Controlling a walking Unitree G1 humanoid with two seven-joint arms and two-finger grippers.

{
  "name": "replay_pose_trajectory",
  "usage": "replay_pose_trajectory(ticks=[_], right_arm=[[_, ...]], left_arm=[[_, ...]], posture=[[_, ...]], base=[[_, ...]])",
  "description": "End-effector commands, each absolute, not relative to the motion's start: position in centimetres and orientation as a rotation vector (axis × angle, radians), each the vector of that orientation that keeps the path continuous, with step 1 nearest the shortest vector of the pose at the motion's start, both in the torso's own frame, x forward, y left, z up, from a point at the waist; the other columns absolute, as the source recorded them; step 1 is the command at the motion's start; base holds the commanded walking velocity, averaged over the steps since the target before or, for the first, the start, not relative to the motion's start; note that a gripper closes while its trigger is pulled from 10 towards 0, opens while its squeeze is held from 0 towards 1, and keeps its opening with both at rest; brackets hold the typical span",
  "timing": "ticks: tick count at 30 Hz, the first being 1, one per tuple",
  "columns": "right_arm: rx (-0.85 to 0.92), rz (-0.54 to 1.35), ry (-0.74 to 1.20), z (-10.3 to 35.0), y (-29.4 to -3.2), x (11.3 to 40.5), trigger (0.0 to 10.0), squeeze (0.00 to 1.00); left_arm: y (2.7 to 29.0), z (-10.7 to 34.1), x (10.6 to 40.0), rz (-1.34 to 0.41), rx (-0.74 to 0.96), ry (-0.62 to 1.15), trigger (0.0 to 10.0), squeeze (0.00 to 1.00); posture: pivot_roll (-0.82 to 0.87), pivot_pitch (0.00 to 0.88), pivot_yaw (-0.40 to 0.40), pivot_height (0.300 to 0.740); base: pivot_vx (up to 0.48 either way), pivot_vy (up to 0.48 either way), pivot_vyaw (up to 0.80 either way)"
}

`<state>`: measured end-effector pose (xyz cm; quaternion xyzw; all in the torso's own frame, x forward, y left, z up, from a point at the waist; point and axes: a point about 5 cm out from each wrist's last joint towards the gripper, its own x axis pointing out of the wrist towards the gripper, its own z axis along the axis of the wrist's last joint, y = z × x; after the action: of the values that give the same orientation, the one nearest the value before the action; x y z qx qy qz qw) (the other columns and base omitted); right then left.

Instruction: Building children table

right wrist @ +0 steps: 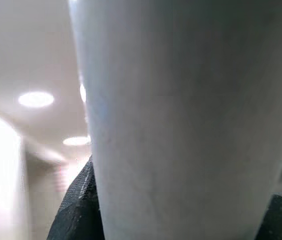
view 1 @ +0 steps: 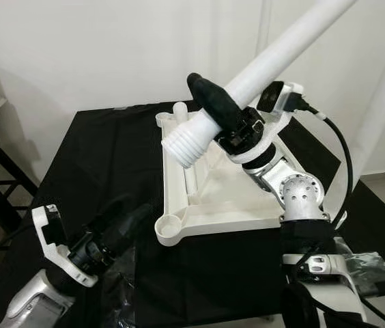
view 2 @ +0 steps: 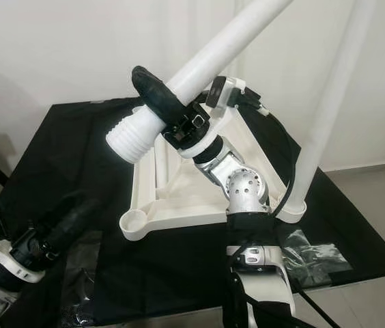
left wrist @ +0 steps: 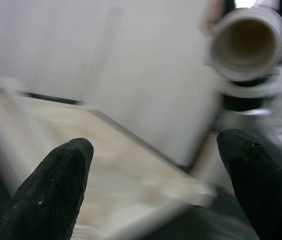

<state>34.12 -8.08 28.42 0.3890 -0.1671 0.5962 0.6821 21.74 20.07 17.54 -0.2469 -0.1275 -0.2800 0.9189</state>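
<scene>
no readable text, no labels, no brand marks, no numbers on anything shown

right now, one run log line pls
right gripper: shut on table leg, tilted | left gripper: open, low | tabletop: upside down, one leg fitted

Black-draped table (view 1: 97,157) bearing upturned white tabletop (view 1: 237,205), clear plastic wrap (view 2: 308,249).

Right gripper (view 1: 214,102) clamps white leg (view 1: 261,68) over upturned tabletop (view 1: 220,198); left gripper (view 1: 121,222) low.
</scene>
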Motion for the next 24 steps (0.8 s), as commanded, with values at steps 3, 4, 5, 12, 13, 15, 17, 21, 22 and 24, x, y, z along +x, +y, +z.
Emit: replay_pose_trajectory(ticks=[3, 4, 5, 12, 13, 15, 17, 21, 22, 24], right_arm=[[0.835, 1.175, -0.352, 28.1, -8.1, 35.7, 0.0, 0.00], [0.838, 1.145, -0.350, 28.1, -8.2, 36.0, 0.0, 0.00], [0.838, 1.145, -0.350, 28.1, -8.2, 36.0, 0.0, 0.00], [0.779, 1.056, -0.342, 27.8, -9.0, 36.7, 10.0, 0.00], [0.771, 1.044, -0.343, 27.8, -9.1, 36.8, 10.0, 0.00], [0.756, 1.004, -0.346, 27.8, -9.5, 37.1, 10.0, 0.00], [0.728, 0.951, -0.346, 27.7, -10.0, 37.5, 10.0, 0.00], [0.586, 0.836, -0.313, 26.6, -11.0, 38.2, 10.0, 0.00], [0.586, 0.836, -0.313, 26.6, -11.0, 38.2, 10.0, 0.00], [0.447, 0.844, -0.270, 24.9, -11.0, 37.7, 10.0, 0.00]], left_arm=[[23.0, 17.8, 23.1, -0.280, -0.493, -0.322, 10.0, 1.00], [23.7, 17.9, 23.4, -0.210, -0.490, -0.339, 10.0, 1.00], [23.7, 17.9, 23.4, -0.210, -0.490, -0.339, 10.0, 1.00], [26.6, 17.3, 24.3, 0.126, -0.467, -0.322, 10.0, 0.00], [26.7, 17.1, 24.4, 0.146, -0.461, -0.313, 10.0, 0.00], [26.9, 16.8, 24.4, 0.188, -0.439, -0.296, 10.0, 0.00], [27.3, 16.5, 24.4, 0.240, -0.407, -0.270, 10.0, 0.00], [28.2, 15.9, 24.3, 0.378, -0.305, -0.220, 10.0, 0.00], [28.2, 15.9, 24.3, 0.378, -0.305, -0.220, 10.0, 0.00], [27.7, 16.0, 24.5, 0.377, -0.264, -0.218, 10.0, 0.00]], posture=[[-0.07, 0.001, 0.039, 0.740], [-0.07, 0.001, 0.038, 0.740], [-0.07, 0.001, 0.038, 0.740], [-0.07, 0.004, 0.037, 0.740], [-0.07, 0.004, 0.037, 0.740], [-0.07, 0.004, 0.037, 0.740], [-0.07, 0.006, 0.040, 0.740], [-0.07, 0.010, 0.041, 0.740], [-0.07, 0.010, 0.041, 0.740], [-0.07, 0.013, 0.040, 0.740]], base=[[0.000, 0.000, 0.00], [0.000, 0.000, 0.00], [0.000, 0.000, 0.00], [0.000, 0.000, 0.00], [0.000, 0.000, 0.00], [0.000, 0.000, 0.00], [0.000, 0.000, 0.00], [0.000, 0.000, 0.00], [0.000, 0.000, 0.00], [0.000, 0.000, 0.00]])
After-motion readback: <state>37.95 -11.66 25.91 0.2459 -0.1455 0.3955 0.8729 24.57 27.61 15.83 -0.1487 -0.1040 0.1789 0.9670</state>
